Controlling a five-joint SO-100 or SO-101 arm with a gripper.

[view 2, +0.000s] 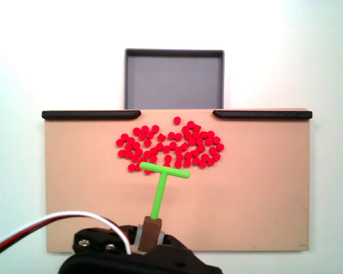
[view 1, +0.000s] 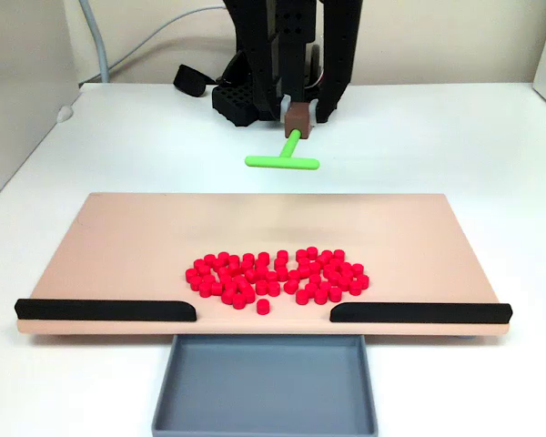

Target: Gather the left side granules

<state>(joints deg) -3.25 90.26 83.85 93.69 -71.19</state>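
I see gripper (view 1: 298, 116) clamped on green T-stick (view 1: 283, 160); small red cylindrical granules (view 1: 275, 275) heaped near board's (view 1: 118, 246) front edge.

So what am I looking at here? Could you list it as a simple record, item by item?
Surface: tan board on a white table
Granules: red pile near the board's gap edge
Tool: green T-shaped stick, raised behind the board
Pincer: holds the stick's brown block
Barriers: two black strips, with a gap between them
Catcher: grey tray below the gap, no granules in it
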